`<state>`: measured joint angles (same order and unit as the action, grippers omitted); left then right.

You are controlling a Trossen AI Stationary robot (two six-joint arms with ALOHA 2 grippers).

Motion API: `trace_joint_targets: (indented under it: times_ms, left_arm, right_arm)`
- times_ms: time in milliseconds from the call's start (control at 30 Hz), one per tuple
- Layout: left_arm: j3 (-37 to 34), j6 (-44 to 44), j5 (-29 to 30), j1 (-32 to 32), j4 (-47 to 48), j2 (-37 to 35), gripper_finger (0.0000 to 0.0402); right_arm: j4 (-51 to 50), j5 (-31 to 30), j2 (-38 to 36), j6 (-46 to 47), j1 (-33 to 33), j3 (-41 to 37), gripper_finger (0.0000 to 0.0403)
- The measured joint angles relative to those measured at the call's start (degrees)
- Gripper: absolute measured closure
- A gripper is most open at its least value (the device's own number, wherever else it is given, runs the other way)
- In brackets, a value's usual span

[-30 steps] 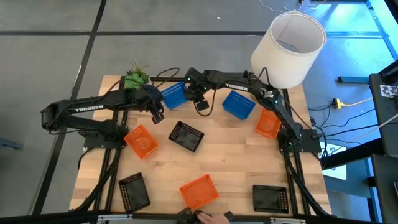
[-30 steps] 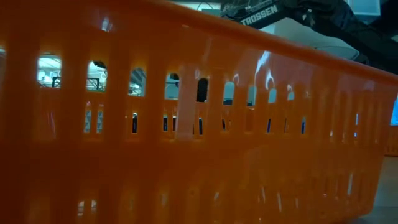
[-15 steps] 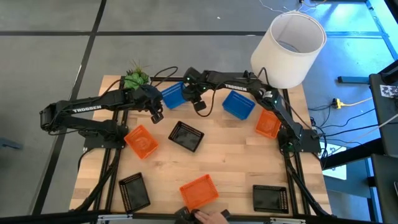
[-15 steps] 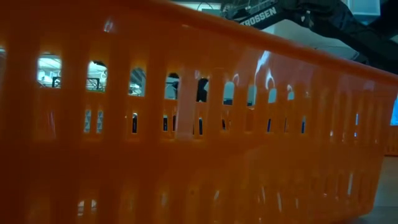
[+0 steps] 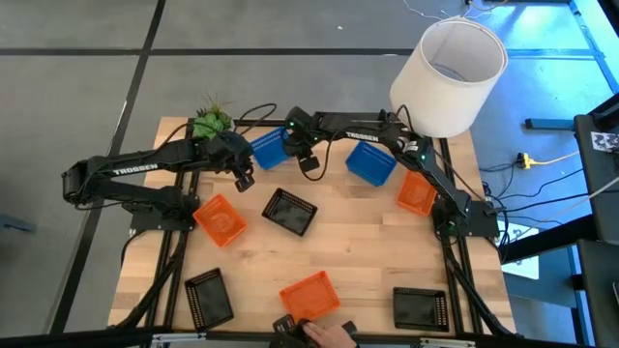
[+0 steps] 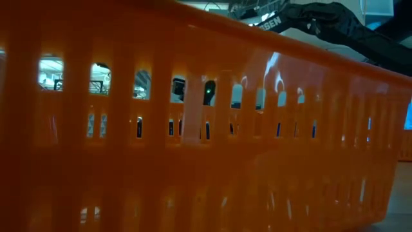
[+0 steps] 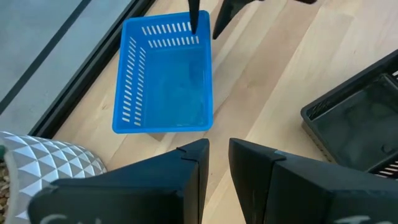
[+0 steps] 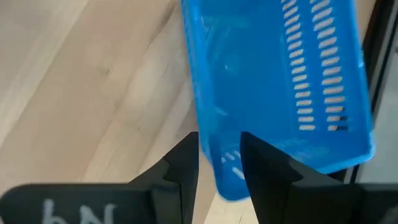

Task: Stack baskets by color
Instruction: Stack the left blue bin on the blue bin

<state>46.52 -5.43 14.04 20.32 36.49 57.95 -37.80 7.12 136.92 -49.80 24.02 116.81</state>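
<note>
A blue basket point(image 5: 269, 148) rests on its base near the table's far edge, open top up. My right gripper point(image 5: 308, 164) is open at the basket's right end. In the left wrist view one of its fingers point(image 7: 194, 17) is inside the basket point(image 7: 165, 87) and the other is outside. In the right wrist view the basket's wall point(image 8: 225, 171) runs between the fingers of my right gripper point(image 8: 219, 140). My left gripper point(image 5: 245, 180) hangs just near of the basket. In its own view my left gripper point(image 7: 217, 146) shows a narrow gap with nothing in it. My right gripper straddles the blue basket's wall close to a corner point(image 8: 225, 171), one finger inside and one outside. It comes slanting down from the table's right. I cannot tell whether either finger touches the wall. The basket stands on the table.
A second blue basket point(image 5: 371, 161), orange baskets point(image 5: 220, 219) point(image 5: 417, 191) point(image 5: 309, 296) and black baskets point(image 5: 289, 211) point(image 5: 209, 297) point(image 5: 420, 308) lie scattered. A potted plant point(image 5: 211, 121) stands far left. A person's hand point(image 5: 324, 334) is at the near edge. An orange basket point(image 6: 193, 129) fills the low view.
My right gripper has sunk toward the blue basket's right end, staying open. The basket has not moved.
</note>
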Motion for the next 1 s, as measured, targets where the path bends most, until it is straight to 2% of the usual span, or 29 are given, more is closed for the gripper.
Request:
trace_joint_targets:
  times_ms: [500,600,767,1000]
  left_arm:
    - [0.00,0.02,0.00,0.00,-0.09,0.00,0.0347]
    - [0.00,0.00,-0.02,0.00,-0.09,0.00,0.0347]
    - [0.00,0.02,0.00,0.00,-0.09,0.00,0.0347]
    - [0.00,0.02,0.00,0.02,-0.09,0.00,0.0347]
  right_arm:
    - [-1.71,1.50,1.84,0.21,0.47,-0.06,0.0290]
    - [-1.39,1.50,2.03,0.27,0.42,-0.04,0.0318]
    - [-1.50,0.36,2.36,3.21,-0.64,2.19,0.0392]
    - [-14.24,-7.37,2.27,8.63,-2.60,9.26,0.0399]
